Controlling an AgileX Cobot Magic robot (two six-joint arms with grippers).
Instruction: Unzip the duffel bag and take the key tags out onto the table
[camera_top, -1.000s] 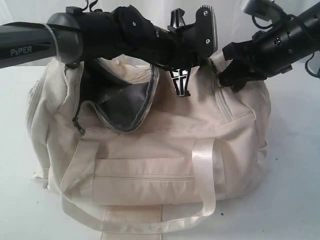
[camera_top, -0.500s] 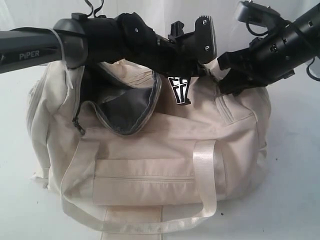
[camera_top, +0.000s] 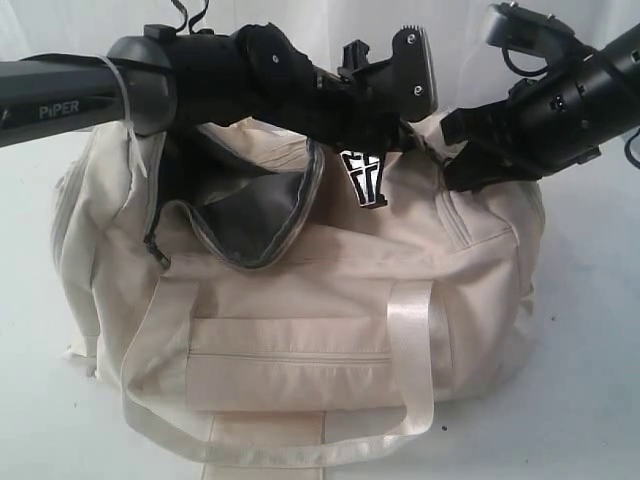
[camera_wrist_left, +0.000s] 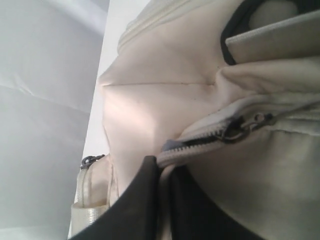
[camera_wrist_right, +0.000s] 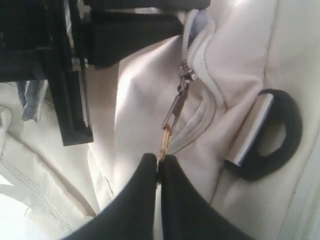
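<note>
The cream duffel bag (camera_top: 330, 290) sits on the white table (camera_top: 590, 400). Its top zip is partly undone, showing dark grey lining (camera_top: 250, 215). My left gripper (camera_wrist_left: 164, 167) is shut on the bag's zipper edge beside the slider (camera_wrist_left: 235, 131). My right gripper (camera_wrist_right: 159, 162) is shut on the metal zipper pull (camera_wrist_right: 172, 117), which hangs from the slider (camera_wrist_right: 186, 76). In the exterior view both grippers meet over the bag's top right, the left gripper (camera_top: 375, 135) reaching across and the right gripper (camera_top: 455, 150) beside it. The key tags are hidden.
A front zip pocket (camera_top: 290, 355) and pale webbing straps (camera_top: 410, 340) face the camera. A black ring (camera_wrist_right: 272, 135) is fixed on the bag near the right gripper. A second zipper pull (camera_wrist_left: 90, 161) sits at the bag's far end.
Both arms have shifted slightly downward, and the bag has barely moved. The dark opening looks much the same.
</note>
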